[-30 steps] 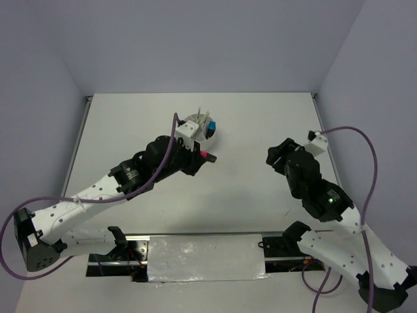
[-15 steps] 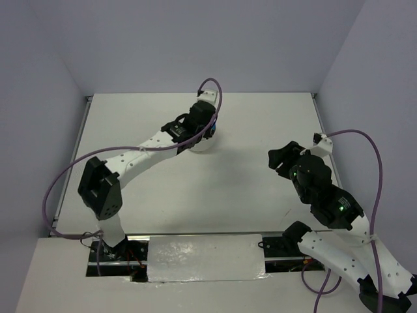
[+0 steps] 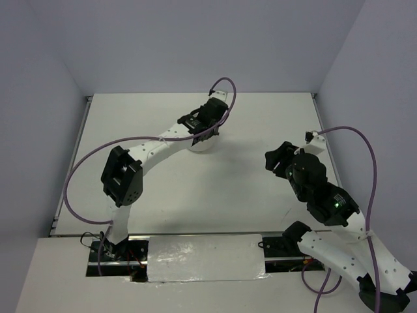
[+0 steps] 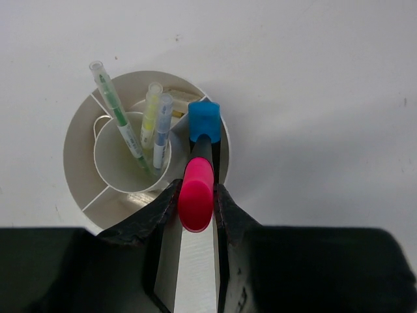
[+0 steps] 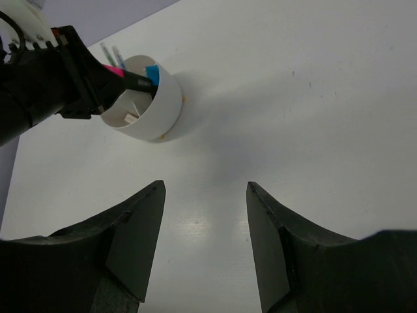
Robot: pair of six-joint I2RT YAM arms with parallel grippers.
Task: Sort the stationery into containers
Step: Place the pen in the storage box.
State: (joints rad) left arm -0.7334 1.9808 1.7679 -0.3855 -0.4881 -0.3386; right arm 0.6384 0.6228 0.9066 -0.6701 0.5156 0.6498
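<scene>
- We are gripping the pink highlighter [image 4: 196,203] between the narrowed jaws of the left gripper [image 4: 196,188]. The gripper has swung from just near of the organiser cup [image 4: 77,134] to right above it.
- The pink highlighter is now hanging over the cup's right compartment, where the blue highlighter [image 4: 204,117] is already standing. The thin pens [image 4: 151,114] are sitting in the centre well.
- We are holding the right gripper [image 5: 205,189] wide and empty, well to the right of the cup.
- We judge only the release is left for this piece.
</scene>
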